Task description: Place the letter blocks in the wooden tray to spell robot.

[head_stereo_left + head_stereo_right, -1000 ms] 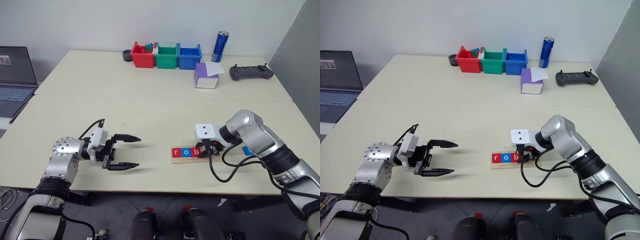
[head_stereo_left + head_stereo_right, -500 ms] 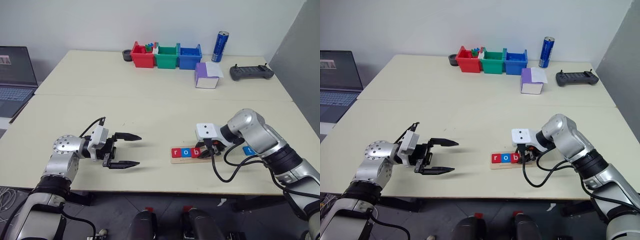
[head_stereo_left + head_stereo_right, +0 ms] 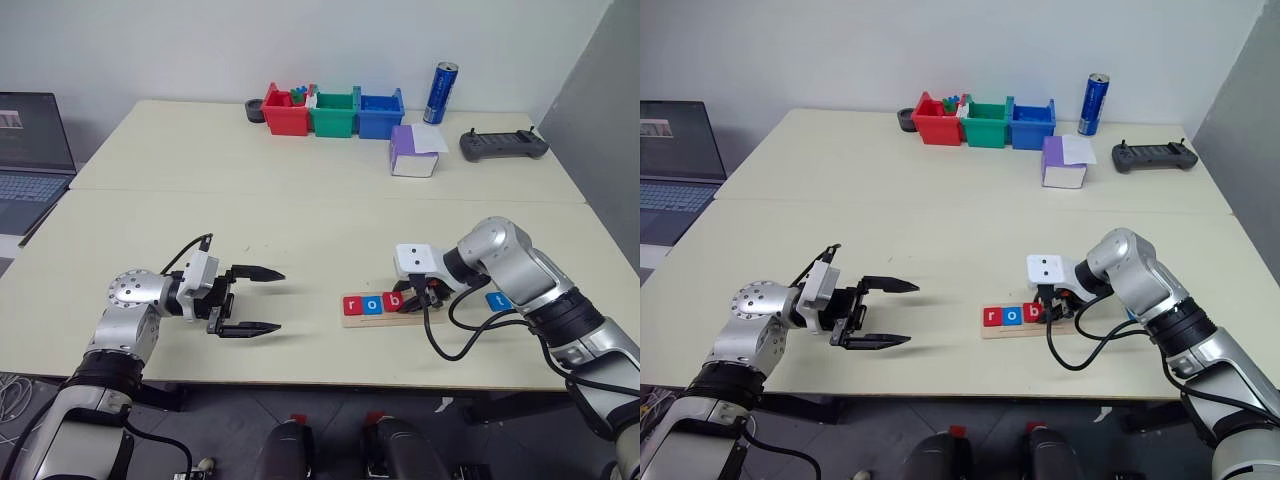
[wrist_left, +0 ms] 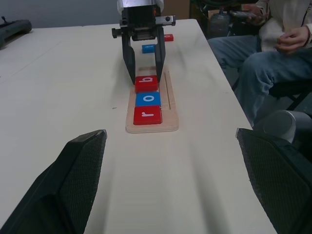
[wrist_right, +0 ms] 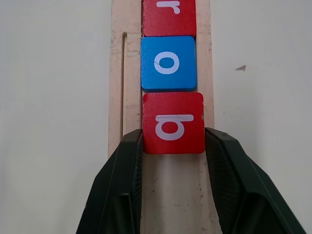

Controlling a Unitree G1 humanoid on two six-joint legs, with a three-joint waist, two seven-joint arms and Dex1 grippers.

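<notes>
My right jaws [image 5: 173, 146] pinch the b block [image 5: 173, 123] in the wooden tray [image 5: 117, 87]; left jaws [image 3: 247, 300] spread. Seat it flush against the o block [image 5: 168, 63], at nine o'clock, before releasing.

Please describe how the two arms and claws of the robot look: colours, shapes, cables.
Both arms are silver metal with rounded joints and black segments. Each wrist carries a white block. The left claw and right claw each have two black tapered fingers. A black cable loops from the right wrist.

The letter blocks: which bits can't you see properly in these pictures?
- Blue block, left eye view: partly hidden by the right arm.
- Two loose blocks, left wrist view: letters too small.
- r block, right wrist view: cut by the edge.
- Red bin contents: too small.
</notes>
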